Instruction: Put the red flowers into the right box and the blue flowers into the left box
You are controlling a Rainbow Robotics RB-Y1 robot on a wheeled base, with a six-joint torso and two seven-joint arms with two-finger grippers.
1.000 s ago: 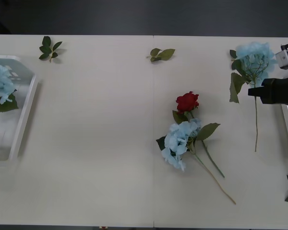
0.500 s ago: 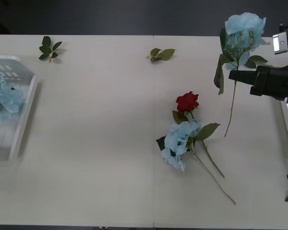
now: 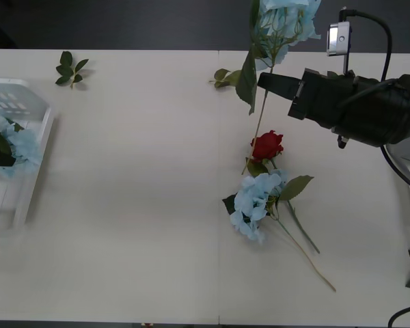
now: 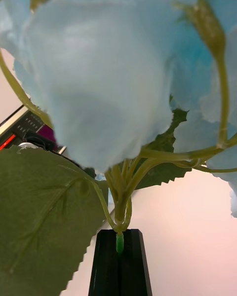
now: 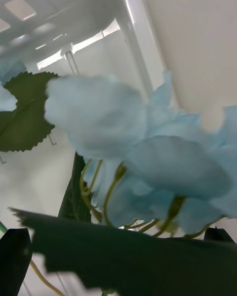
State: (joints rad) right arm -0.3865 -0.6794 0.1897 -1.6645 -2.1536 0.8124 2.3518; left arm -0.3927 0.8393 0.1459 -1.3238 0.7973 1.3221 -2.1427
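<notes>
At the upper right of the frame, the right end effector (image 3: pixel 265 80) pinches a blue flower (image 3: pixel 285 15) by its stem, which hangs roughly upright; the left box (image 3: pixel 29 164) lies far across at the left edge.

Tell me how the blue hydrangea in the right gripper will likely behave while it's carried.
Probably light: the right gripper holds the blue hydrangea up by its thin stem alone. The stem hangs nearly straight below the grip, so it seems fairly stiff, though the tip may sway. The big head and broad leaf look soft and could flutter or snag on the red rose.
</notes>
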